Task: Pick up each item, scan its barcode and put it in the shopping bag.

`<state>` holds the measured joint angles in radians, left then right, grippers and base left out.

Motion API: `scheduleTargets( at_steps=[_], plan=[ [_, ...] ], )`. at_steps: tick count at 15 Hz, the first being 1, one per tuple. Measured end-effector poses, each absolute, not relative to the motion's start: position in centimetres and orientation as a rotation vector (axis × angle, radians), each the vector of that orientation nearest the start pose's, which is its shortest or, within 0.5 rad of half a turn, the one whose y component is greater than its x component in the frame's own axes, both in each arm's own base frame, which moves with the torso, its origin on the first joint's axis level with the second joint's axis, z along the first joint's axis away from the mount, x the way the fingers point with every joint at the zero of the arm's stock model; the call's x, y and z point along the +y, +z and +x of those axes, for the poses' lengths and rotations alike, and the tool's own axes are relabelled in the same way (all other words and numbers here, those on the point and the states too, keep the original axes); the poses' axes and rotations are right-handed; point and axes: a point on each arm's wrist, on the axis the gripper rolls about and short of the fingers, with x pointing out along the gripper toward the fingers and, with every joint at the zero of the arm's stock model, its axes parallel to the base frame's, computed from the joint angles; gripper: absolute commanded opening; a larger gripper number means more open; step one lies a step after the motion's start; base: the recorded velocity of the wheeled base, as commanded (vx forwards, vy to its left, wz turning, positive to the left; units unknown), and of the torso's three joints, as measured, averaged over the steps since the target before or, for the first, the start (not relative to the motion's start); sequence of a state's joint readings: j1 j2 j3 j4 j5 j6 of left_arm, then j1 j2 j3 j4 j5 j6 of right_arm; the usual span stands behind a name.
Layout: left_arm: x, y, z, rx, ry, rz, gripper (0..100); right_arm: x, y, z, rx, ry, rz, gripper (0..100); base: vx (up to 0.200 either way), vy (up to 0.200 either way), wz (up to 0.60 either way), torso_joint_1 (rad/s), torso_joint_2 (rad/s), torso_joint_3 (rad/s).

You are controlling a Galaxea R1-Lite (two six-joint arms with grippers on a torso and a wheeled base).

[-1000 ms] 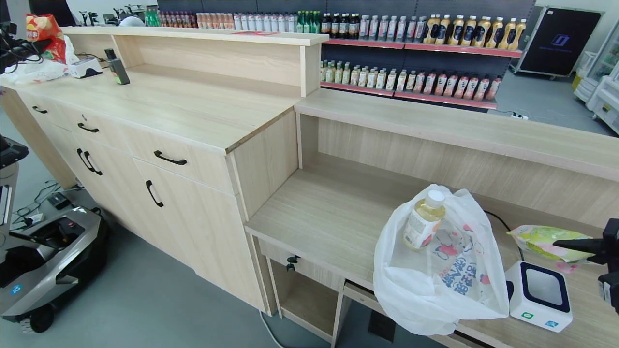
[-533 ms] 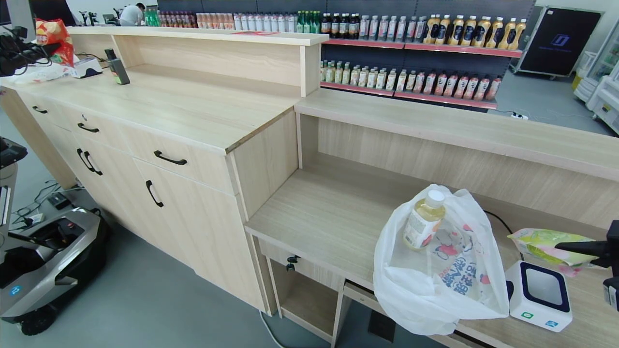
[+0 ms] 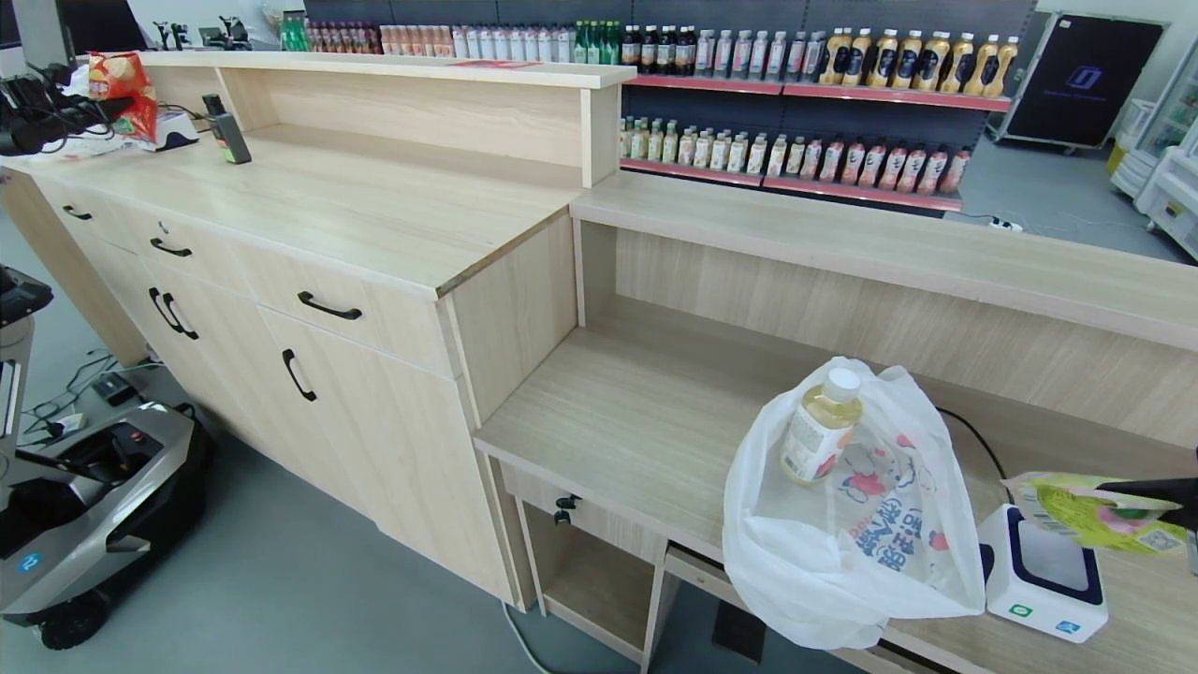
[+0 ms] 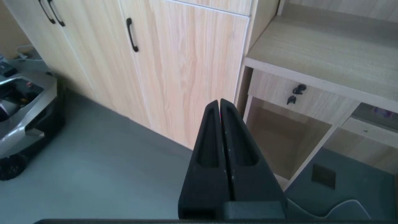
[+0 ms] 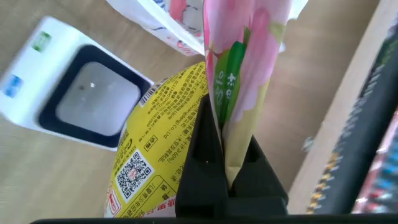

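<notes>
Already held a second ago: snack packet (image 3: 1086, 515), now beside scanner (image 3: 1044, 571), lower right of frame. Left pincer (image 4: 221, 106): clenched, empty. Shopping bag (image 3: 842, 562), lower centre-right: bottle (image 3: 822, 426) inside. Right pincer (image 3: 1156, 489): grasping packet. Step: scanning. Next, likely: barcode turned to scanner, then bagging.

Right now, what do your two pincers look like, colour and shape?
Both are matte black. The left pincer has two long flat fingers that taper from a broad base to a narrow tip, each with a shallow recess along its face. The right pincer has the same black, wedge-shaped fingers. No cables or markings show on either.
</notes>
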<state>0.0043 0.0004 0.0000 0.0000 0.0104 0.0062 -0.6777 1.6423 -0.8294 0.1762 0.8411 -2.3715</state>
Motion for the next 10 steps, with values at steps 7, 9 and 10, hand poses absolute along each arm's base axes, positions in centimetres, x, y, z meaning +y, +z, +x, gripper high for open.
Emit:
scheduleTargets(
  at_steps=[7, 9, 10],
  plan=[
    [0.0, 7.5, -2.3, 0.0, 0.015, 0.006, 0, -11.3, 20.5, 17.6, 0.466, 0.297, -0.458, 0, 0.0, 0.0, 0.0, 0.0, 0.0, 0.0],
    [0.0, 7.5, -2.3, 0.0, 0.015, 0.006, 0, -10.9, 21.9, 17.7, 0.48, 0.074, -0.222, 0, 0.0, 0.0, 0.0, 0.0, 0.0, 0.0],
    [0.0, 7.5, -2.3, 0.0, 0.015, 0.006, 0, -10.4, 22.5, 18.1, 0.468, -0.052, -0.118, 0, 0.0, 0.0, 0.0, 0.0, 0.0, 0.0]
  ],
)
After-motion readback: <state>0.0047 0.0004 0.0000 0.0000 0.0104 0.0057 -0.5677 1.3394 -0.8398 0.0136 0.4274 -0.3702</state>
